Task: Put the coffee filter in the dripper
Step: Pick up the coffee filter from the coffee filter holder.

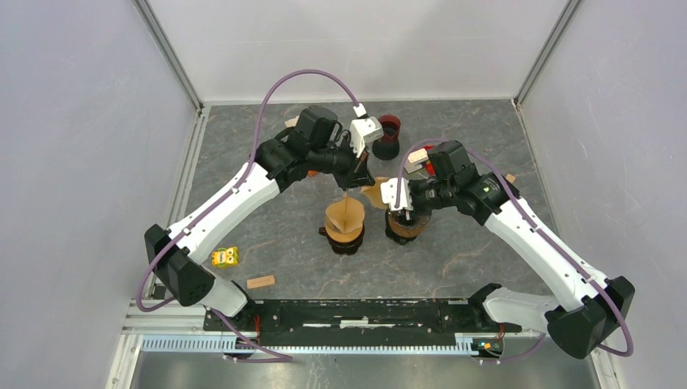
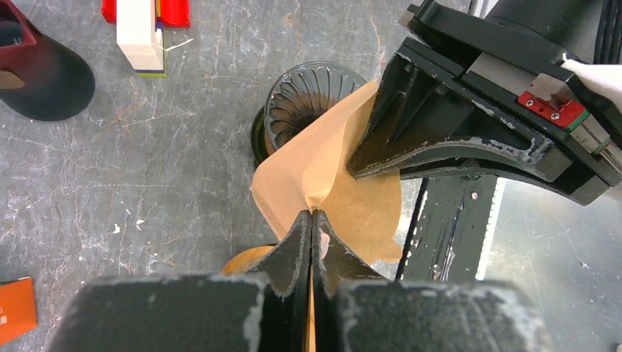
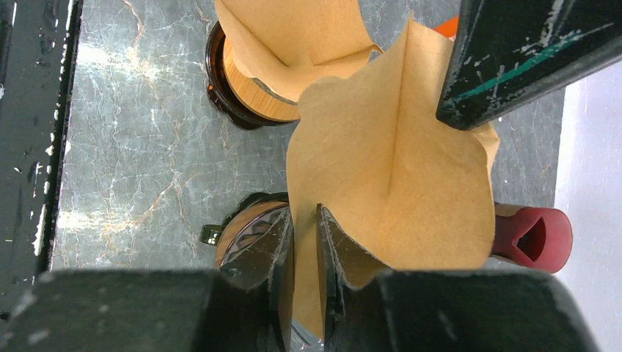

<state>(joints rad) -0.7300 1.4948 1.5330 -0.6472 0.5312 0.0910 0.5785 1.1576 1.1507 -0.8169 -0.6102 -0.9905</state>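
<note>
My left gripper (image 1: 354,180) (image 2: 313,214) is shut on the near edge of a brown paper coffee filter (image 1: 374,193) (image 2: 330,172), which hangs in the air. Below and beyond it stands the dripper (image 1: 407,227) (image 2: 308,95), ribbed glass with a wooden collar and nothing inside. My right gripper (image 1: 398,207) (image 3: 304,220) hangs over that dripper (image 3: 246,235). Its fingers straddle the other edge of the filter (image 3: 396,169) with a narrow gap still between them. The filter's fold faces the right wrist camera.
A second wood-collared dripper holding brown filters (image 1: 344,220) (image 3: 257,95) stands left of the first. A dark red cup (image 1: 389,134) (image 3: 532,238) sits behind. A yellow toy (image 1: 225,258) and a wooden block (image 1: 261,282) lie at the front left.
</note>
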